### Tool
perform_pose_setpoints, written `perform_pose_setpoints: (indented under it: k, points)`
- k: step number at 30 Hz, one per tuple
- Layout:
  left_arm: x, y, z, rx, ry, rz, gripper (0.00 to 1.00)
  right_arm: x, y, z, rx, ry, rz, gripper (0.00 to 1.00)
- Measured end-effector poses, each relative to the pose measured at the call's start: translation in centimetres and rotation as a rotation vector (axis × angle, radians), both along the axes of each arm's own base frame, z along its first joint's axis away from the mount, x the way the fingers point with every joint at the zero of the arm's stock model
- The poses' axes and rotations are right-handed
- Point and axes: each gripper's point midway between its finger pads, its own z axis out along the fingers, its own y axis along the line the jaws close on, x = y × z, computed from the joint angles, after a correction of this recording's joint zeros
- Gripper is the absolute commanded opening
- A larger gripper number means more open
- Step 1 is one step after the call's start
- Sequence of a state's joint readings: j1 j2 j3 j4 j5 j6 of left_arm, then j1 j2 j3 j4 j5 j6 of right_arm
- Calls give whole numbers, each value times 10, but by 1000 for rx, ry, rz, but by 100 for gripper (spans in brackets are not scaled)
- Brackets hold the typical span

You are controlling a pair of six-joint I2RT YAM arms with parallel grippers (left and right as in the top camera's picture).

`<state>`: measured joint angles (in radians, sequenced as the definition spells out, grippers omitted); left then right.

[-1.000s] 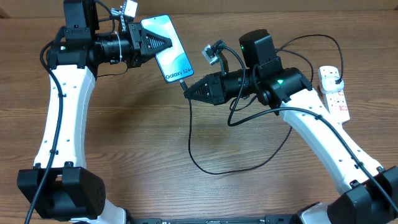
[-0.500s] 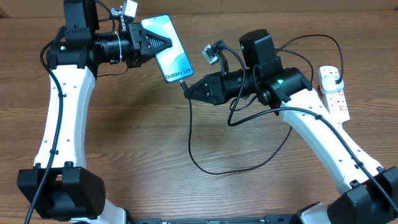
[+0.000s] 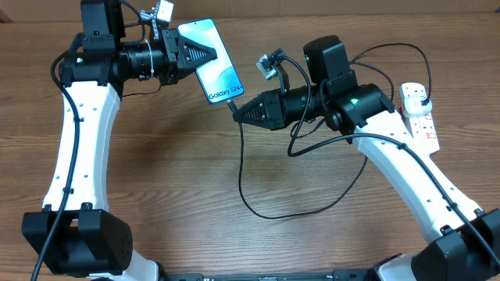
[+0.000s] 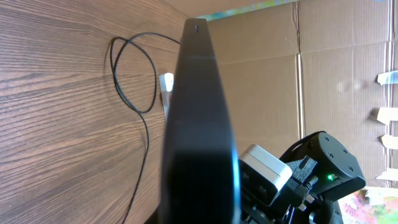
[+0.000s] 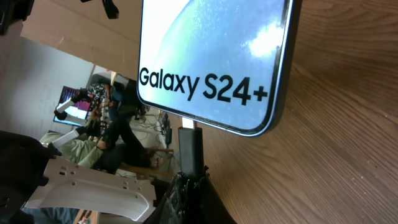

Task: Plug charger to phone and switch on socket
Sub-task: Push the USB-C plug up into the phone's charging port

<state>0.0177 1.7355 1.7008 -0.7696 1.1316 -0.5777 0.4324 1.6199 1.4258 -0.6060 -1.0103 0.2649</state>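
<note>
Black thin charger cable's connector tip (image 5: 191, 148), pinched in right pincer (image 3: 237, 112), sits at the slim blue-and-white phone's (image 3: 221, 76) edge. Left pincer (image 3: 211, 54) pinches the phone. We judge a tilted push could jam or slip.

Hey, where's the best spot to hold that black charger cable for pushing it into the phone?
Probably the stiff connector of the charger, just behind its tip, not the limp cable. Come from the Galaxy-text end of the phone, along its long axis, since that short edge faces the tip. The right tool pinches it there now.
</note>
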Motion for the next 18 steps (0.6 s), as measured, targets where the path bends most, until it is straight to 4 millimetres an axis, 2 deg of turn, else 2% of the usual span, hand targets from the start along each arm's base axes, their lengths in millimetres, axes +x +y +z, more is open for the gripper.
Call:
perform_pose_setpoints:
  k: [18]
  points:
    - [1, -8, 1, 14, -28, -10, 4, 7, 1, 5, 25, 13, -25, 4]
